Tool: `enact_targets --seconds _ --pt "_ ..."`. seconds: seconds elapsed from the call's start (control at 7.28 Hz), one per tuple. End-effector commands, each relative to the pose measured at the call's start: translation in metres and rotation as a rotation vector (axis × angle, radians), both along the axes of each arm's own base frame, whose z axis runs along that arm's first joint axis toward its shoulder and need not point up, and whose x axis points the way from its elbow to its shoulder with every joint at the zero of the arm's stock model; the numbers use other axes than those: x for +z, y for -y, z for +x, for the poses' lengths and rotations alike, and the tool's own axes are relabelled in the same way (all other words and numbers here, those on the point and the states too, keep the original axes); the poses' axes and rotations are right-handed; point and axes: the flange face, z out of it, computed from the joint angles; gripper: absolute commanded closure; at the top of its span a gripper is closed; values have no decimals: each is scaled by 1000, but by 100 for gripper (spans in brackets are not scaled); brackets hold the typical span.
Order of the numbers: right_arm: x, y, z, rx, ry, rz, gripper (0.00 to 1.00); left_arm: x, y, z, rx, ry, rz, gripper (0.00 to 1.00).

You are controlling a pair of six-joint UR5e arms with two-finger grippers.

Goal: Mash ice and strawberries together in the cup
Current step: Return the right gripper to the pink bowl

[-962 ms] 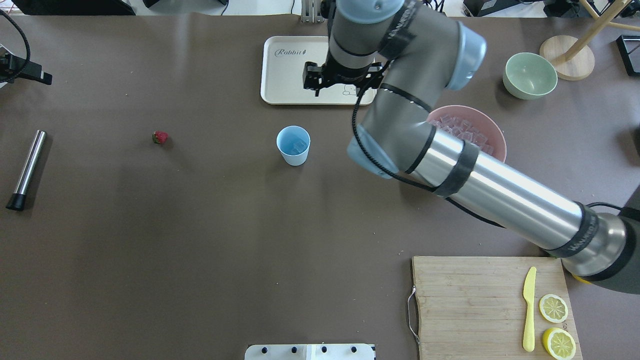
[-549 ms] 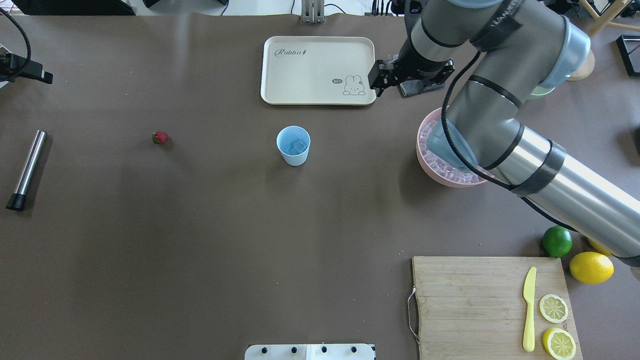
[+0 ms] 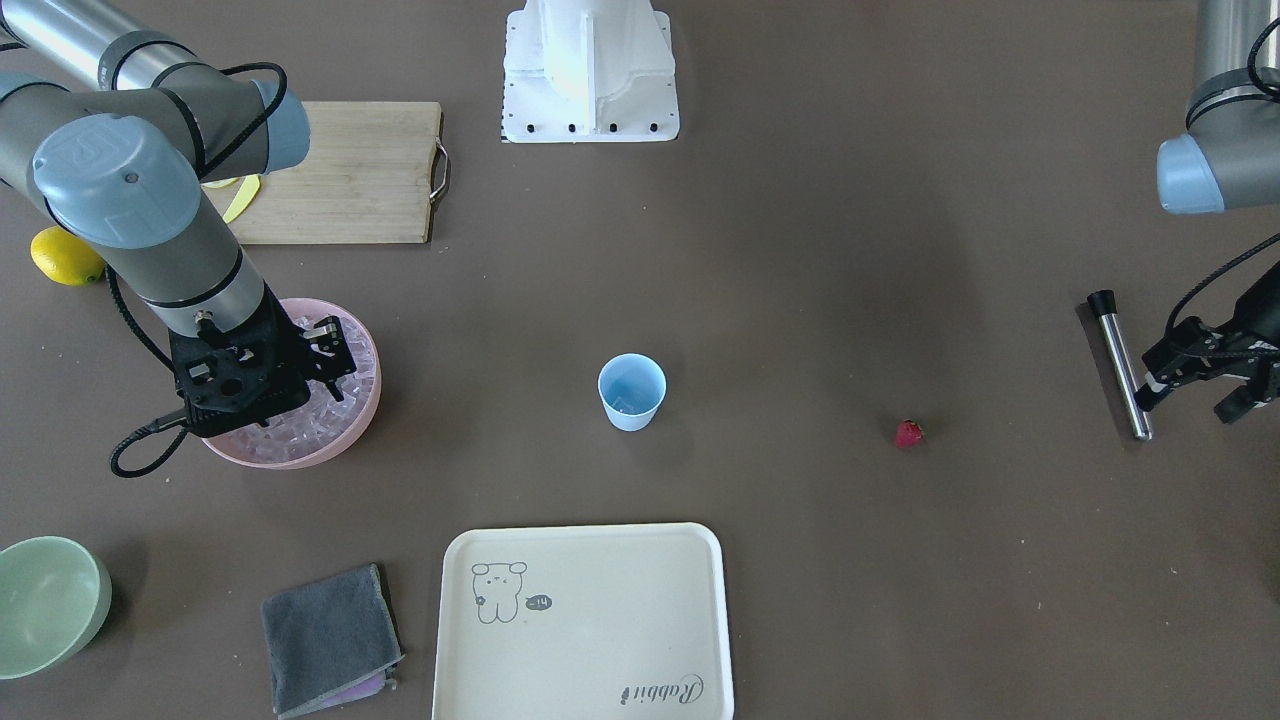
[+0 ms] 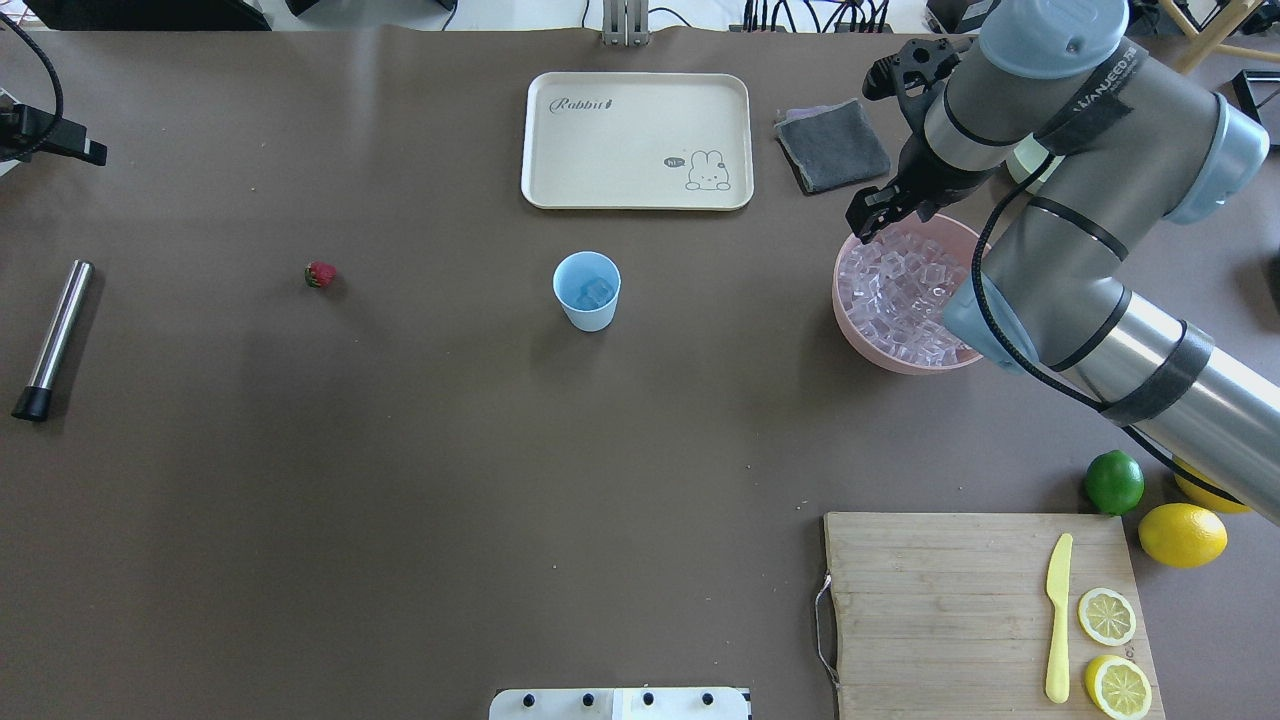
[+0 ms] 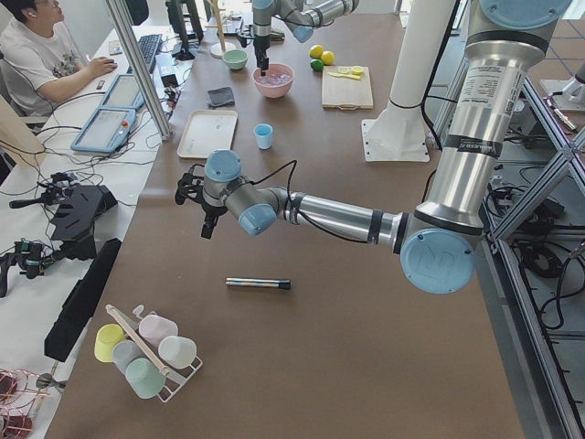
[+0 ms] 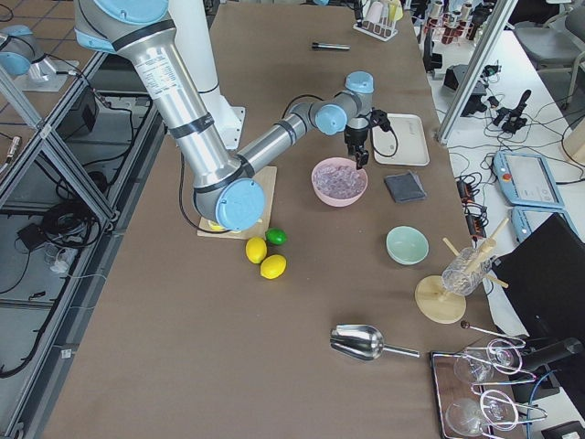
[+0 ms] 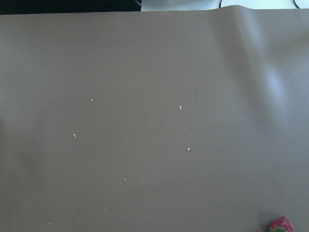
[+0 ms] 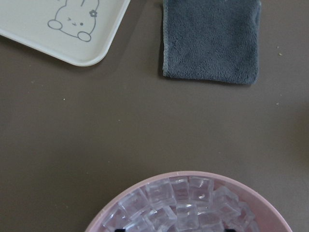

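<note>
The light-blue cup point(image 4: 587, 290) stands upright mid-table with an ice point(image 4: 597, 292) cube inside. More ice point(image 8: 178, 208) fills the pink bowl point(image 4: 850, 330) to its right. My right gripper point(image 4: 868, 218) hangs open over that bowl's far rim, and its fingertips point(image 8: 120, 229) show apart just above the cubes. One strawberry point(image 4: 320, 274) lies alone on the mat, left of the cup. My left gripper point(image 3: 1195, 385) hovers open at the table's far left, near a steel rod point(image 4: 55, 338), with nothing in it. The strawberry point(image 7: 281, 225) sits in the left wrist view's bottom corner.
A cream tray point(image 4: 600, 140) and a grey cloth point(image 4: 832, 145) lie behind the cup. A green bowl point(image 3: 50, 600) stands beyond the pink one. The cutting board point(image 4: 940, 600) holds a yellow knife and lemon halves. A lime point(image 4: 1113, 482) and a lemon point(image 4: 1182, 534) lie beside it.
My right arm swung rightward from above the tray to above the pink bowl, uncovering the cloth, lime and lemons. Cup, strawberry, rod and left gripper stayed put.
</note>
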Motion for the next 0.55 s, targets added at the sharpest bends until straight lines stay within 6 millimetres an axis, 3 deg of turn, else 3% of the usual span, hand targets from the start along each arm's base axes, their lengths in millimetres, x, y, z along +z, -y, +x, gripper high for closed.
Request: enact_targets --seconds 0.0,0.41 --pt "12 -3 -3 -28 -17 7 44 0 0 0 0 1 1 3" --pt "21 -9 -15 -144 -40 86 41 -1 0 0 -1 0 2 3"
